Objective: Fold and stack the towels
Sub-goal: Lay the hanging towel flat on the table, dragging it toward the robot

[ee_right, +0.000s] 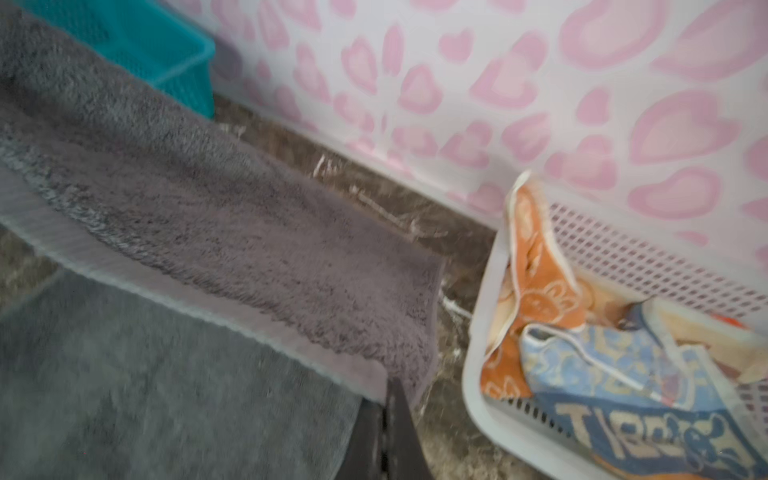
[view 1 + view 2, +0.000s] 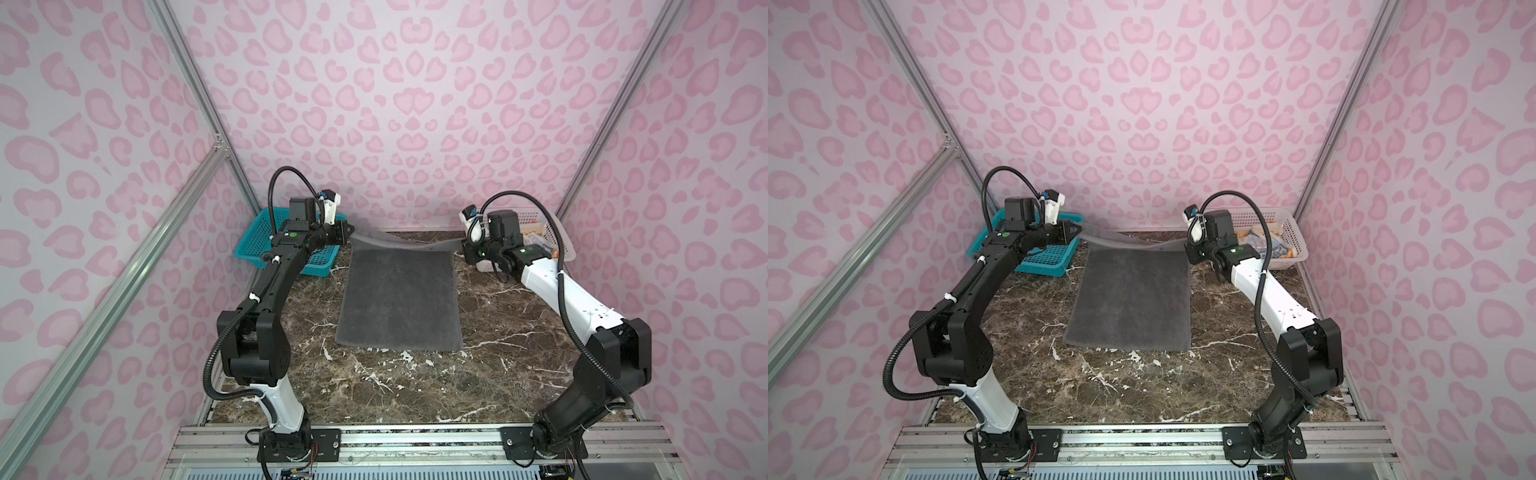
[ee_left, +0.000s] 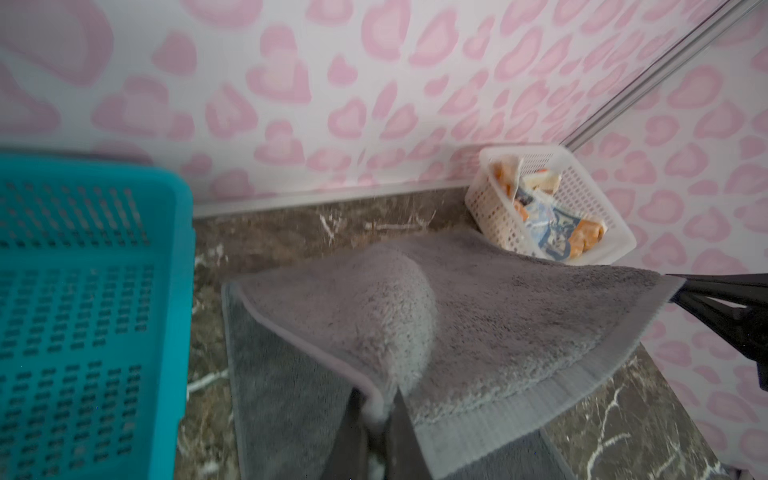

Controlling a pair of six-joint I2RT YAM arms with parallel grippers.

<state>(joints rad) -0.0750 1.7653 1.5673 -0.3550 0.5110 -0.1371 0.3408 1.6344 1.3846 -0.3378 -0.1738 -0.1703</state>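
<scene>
Pink leopard-spot walls [image 2: 415, 104] enclose a dark brown marble tabletop [image 2: 374, 386], framed by aluminium rails [image 2: 104, 309].

I'm working over a dark brown marble table [image 2: 374, 386] veined with white. The grey towel [image 2: 399, 299] lies on it, in the middle and toward the back. Its near part is flat on the stone and its far edge is raised off the surface. A teal basket [image 2: 253, 237] stands at the back left corner. It sits flat on the table. A white basket [image 2: 1296, 243] sits at the back right corner, well apart from the teal one.
</scene>
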